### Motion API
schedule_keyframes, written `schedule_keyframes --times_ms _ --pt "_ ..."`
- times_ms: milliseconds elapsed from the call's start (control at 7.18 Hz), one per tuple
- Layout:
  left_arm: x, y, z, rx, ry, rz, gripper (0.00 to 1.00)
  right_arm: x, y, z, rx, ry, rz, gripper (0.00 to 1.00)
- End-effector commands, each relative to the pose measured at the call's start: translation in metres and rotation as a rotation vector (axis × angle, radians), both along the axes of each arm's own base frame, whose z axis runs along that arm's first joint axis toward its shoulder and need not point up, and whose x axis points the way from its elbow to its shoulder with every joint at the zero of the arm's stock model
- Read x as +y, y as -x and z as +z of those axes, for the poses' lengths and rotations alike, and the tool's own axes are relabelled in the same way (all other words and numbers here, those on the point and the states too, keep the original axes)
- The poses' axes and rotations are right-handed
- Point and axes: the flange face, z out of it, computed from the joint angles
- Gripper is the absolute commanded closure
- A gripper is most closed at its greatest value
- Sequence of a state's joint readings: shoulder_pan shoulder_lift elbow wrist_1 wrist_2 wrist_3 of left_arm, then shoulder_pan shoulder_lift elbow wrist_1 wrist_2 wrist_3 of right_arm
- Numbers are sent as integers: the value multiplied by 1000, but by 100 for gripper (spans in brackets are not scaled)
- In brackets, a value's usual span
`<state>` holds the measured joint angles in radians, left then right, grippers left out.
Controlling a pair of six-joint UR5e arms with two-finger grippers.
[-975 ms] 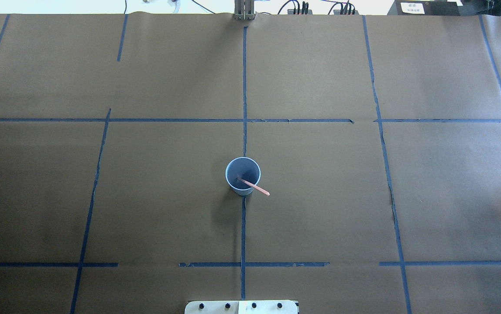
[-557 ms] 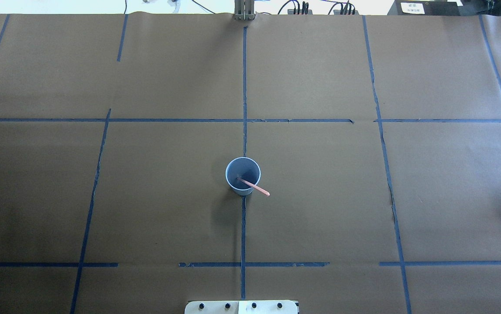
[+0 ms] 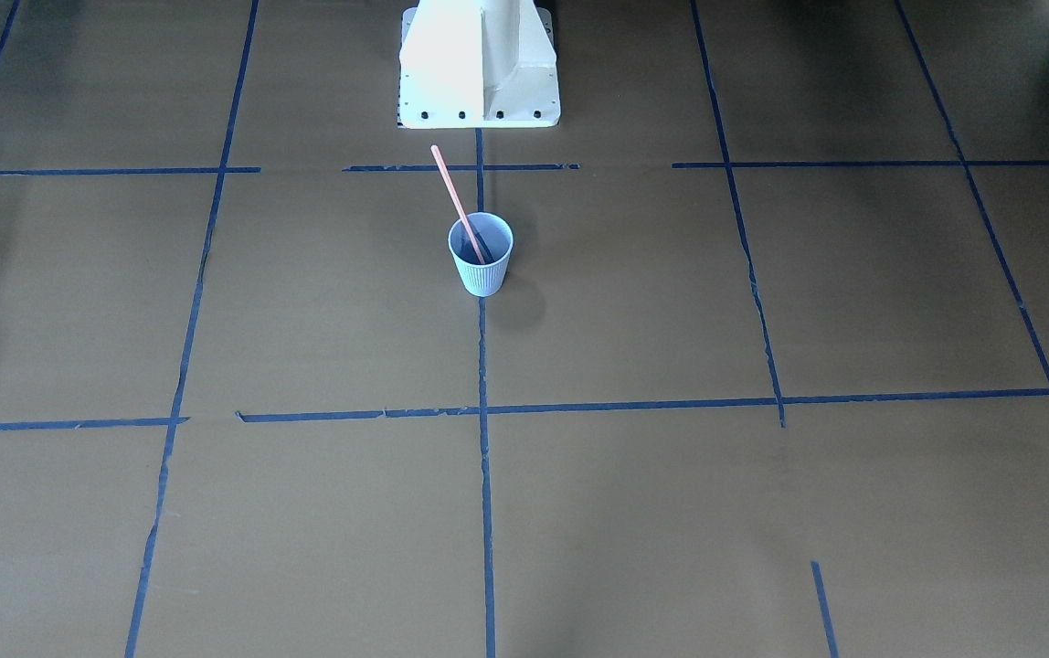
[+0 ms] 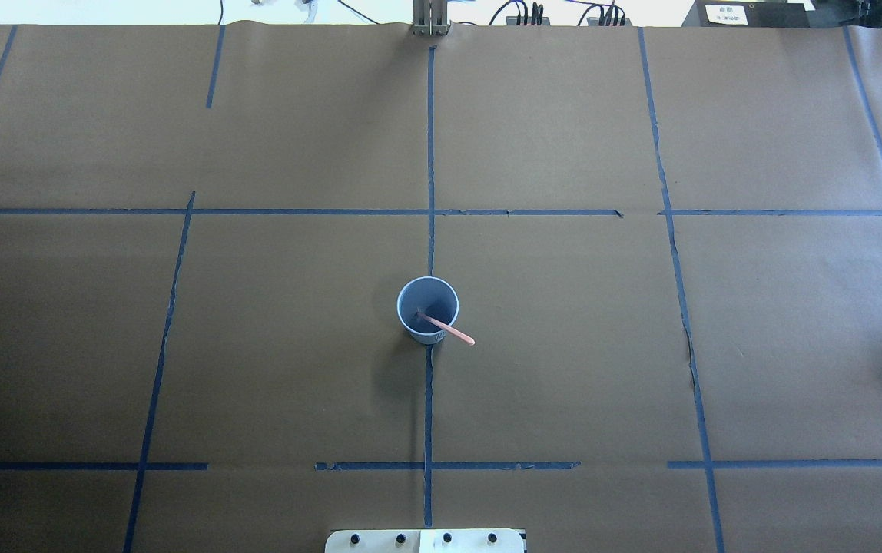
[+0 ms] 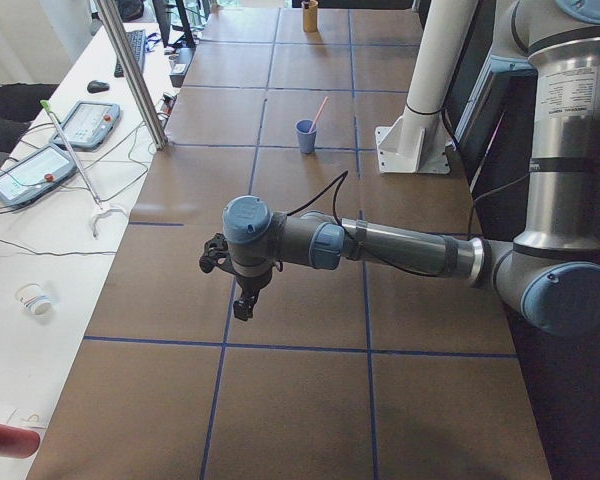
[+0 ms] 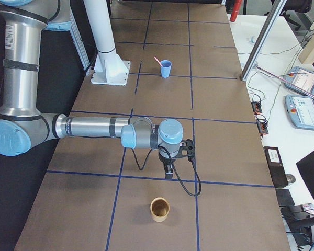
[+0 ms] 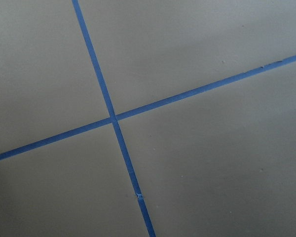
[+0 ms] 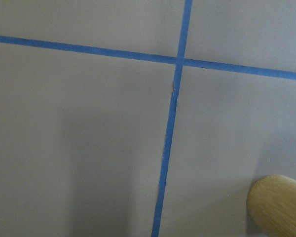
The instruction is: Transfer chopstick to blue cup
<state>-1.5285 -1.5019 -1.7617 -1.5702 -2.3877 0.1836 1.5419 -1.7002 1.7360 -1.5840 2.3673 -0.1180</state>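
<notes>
The blue cup (image 4: 429, 295) stands upright on the middle tape line, a short way in front of the robot base (image 3: 479, 64). The chopstick (image 4: 456, 332) leans inside the cup, its upper end over the rim toward the base; it also shows in the front view as the chopstick (image 3: 451, 190) in the cup (image 3: 481, 267). Both arms are far from the cup. The left gripper (image 5: 242, 305) hangs over bare table near the left end, and the right gripper (image 6: 169, 172) near the right end. I cannot tell whether either is open or shut.
A tan wooden cup (image 6: 159, 209) stands near the right gripper and shows at the right wrist view's corner as the wooden cup (image 8: 278, 205). Blue tape lines cross the brown paper. Teach pendants (image 5: 80, 120) and a metal post (image 5: 130, 70) stand along the far side.
A dark tip of the right arm at the overhead view's right edge has gone out of view. The cup and chopstick have not moved.
</notes>
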Motion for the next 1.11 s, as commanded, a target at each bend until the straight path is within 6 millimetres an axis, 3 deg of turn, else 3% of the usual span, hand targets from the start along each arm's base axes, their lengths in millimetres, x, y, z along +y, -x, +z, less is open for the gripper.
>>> schedule_keyframes --times_ms 0,279,418,975 --pt "15 1 24 -3 46 0 0 -14 -2 -9 38 -30 -27 0" --pt "23 2 18 7 -10 -3 0 -16 -3 -8 55 -33 -27 0" --pt "25 1 27 7 11 -2 0 -16 -3 -3 58 -26 -28 0" --pt "19 1 17 -5 17 -6 0 -14 -3 4 51 -13 -24 0"
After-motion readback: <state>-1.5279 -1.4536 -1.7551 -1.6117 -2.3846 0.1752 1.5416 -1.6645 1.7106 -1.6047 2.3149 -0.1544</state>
